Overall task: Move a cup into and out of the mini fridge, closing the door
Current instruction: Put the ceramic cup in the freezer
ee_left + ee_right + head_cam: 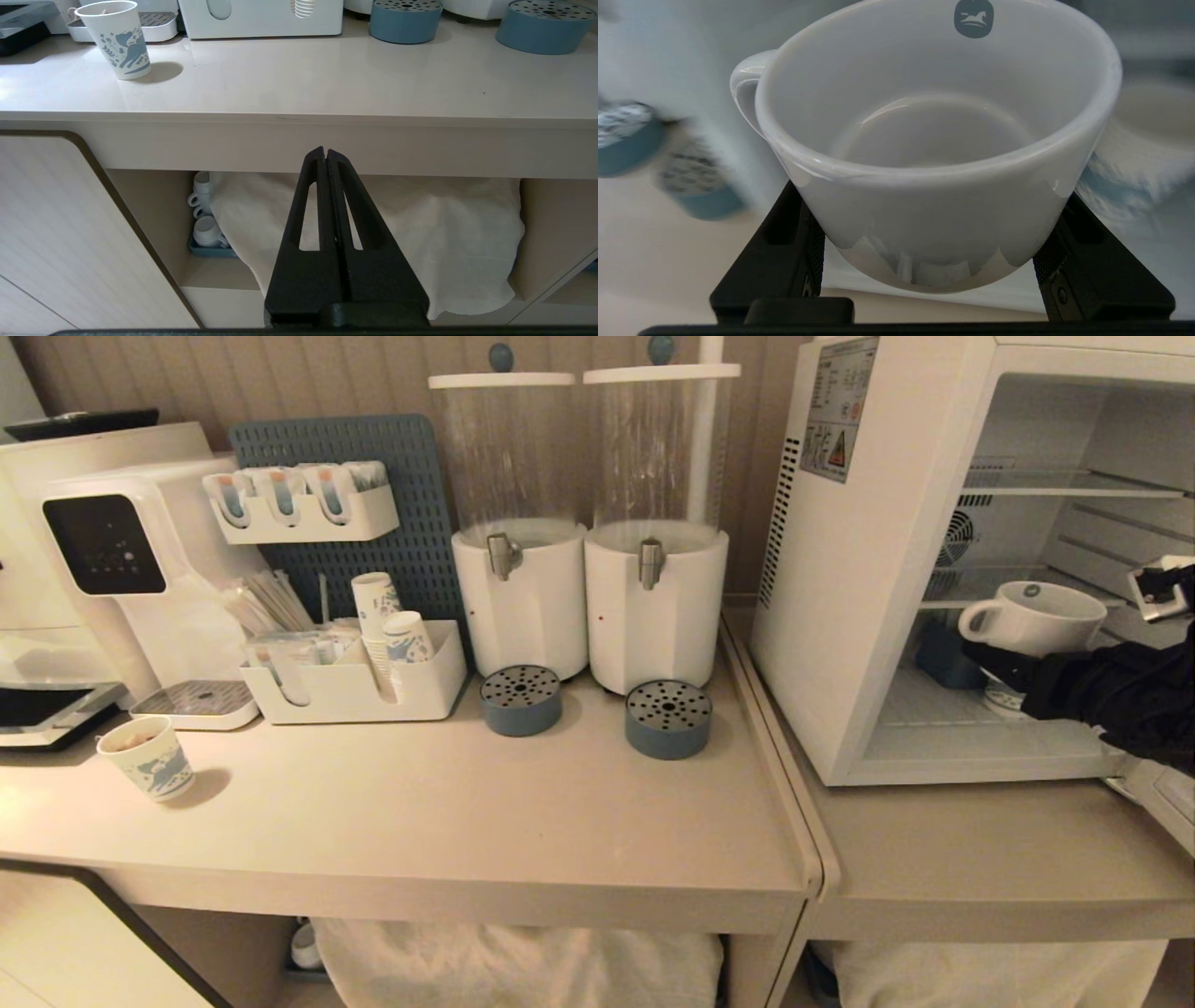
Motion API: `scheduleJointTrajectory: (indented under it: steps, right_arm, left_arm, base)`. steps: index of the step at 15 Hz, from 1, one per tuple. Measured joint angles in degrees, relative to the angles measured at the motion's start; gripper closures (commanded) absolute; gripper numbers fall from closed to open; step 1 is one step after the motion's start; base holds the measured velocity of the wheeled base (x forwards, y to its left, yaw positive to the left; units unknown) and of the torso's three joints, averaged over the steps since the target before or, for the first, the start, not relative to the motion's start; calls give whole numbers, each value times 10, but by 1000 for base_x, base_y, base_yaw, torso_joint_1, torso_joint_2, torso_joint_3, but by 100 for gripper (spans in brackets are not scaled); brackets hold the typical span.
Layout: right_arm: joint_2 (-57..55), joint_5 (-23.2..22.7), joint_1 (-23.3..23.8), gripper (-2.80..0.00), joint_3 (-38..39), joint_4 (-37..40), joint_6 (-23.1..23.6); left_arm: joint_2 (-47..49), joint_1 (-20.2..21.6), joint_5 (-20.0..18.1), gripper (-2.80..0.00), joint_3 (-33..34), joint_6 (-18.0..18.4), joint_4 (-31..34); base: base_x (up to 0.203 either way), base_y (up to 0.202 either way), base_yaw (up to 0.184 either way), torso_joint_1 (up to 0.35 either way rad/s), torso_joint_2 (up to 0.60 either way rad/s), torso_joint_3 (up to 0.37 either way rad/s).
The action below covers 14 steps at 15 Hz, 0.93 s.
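The mini fridge (859, 569) stands at the right end of the counter. Its door (1162, 798) is swung open, and only its edge shows at the lower right. My right gripper (1022, 658) reaches in from the right, shut on the cup (1036, 616), a squat white one with its loop handle pointing left. It holds the cup in the fridge's opening, above the bottom shelf. In the right wrist view the cup (934, 140) sits between the black fingers (810, 252), gripped low on its sides. My left gripper (325, 151) hangs shut and empty below the counter's front edge.
A blue block (943, 658) and a patterned paper cup (1004, 695) sit inside the fridge under the held cup. Two drink dispensers (588, 569) with blue drip trays (667, 719), an organizer (355, 686) and a paper cup (149, 758) stand on the counter. Stacked white cups (205, 219) sit underneath.
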<state>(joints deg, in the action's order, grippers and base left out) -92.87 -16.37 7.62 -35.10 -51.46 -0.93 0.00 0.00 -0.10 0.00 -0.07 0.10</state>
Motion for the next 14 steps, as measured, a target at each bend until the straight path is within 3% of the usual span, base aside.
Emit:
scheduleJointTrajectory:
  steps: [6, 10, 14]
  right_arm:
    - [-87, -28, 37, 0, 1, -33, 3]
    - [-144, -27, 34, 0, -4, -99, 10]
    - [-211, -28, 23, 0, -2, -219, 12]
  left_arm:
    - [0, 0, 0, 0, 0, 0, 0]
    - [0, 0, 1, 0, 0, -3, 0]
    - [0, 0, 1, 0, 0, -3, 0]
  base:
    - [0, 0, 0, 0, 0, 0]
    - [0, 0, 0, 0, 0, 0]
    - [0, 0, 0, 0, 0, 0]
